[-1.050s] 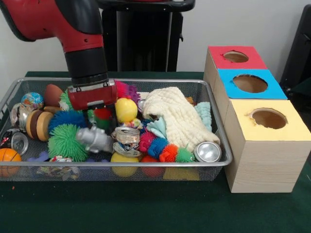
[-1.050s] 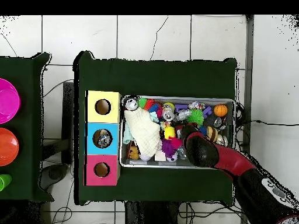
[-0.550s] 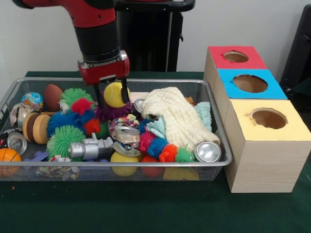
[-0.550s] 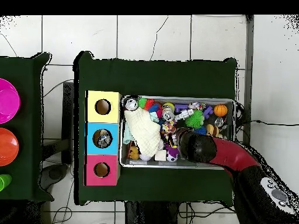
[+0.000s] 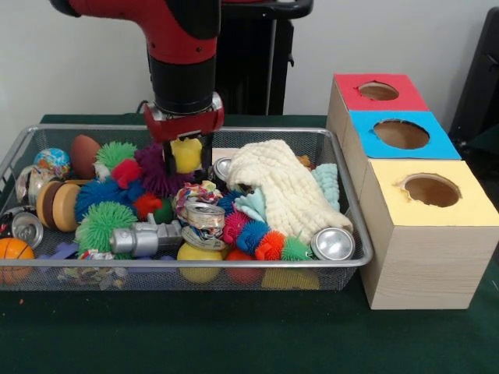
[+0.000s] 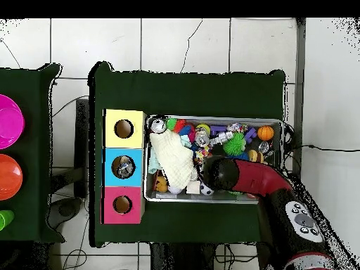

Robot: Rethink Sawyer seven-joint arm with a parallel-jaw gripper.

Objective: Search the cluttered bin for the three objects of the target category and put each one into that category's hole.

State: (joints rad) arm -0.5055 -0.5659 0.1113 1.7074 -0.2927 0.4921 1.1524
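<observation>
My gripper (image 5: 187, 159) hangs over the back middle of the wire bin (image 5: 234, 263), shut on a yellow ball (image 5: 185, 153) that it holds just above the clutter. Black fingers (image 5: 168, 160) flank the ball on both sides. A purple spiky ball (image 5: 152, 168) lies directly beside it on the left. In the overhead view the arm's wrist (image 6: 223, 174) covers the gripper and the ball. Three boxes stand beside the bin, with a red hole (image 5: 378, 91), a blue hole (image 5: 401, 134) and a yellow hole (image 5: 430, 190).
A cream knitted cloth (image 5: 284, 187) fills the bin's right half, with a silver can (image 5: 334, 244) at its front. A crushed can (image 5: 203, 218), green spiky ball (image 5: 105, 226), wooden yo-yo (image 5: 61, 201) and small basketball (image 5: 14, 253) lie to the left.
The gripper closed on the yellow ball, lifted it out of the pile and shifted right in the front view. Spiky balls and the grey toy below shifted.
</observation>
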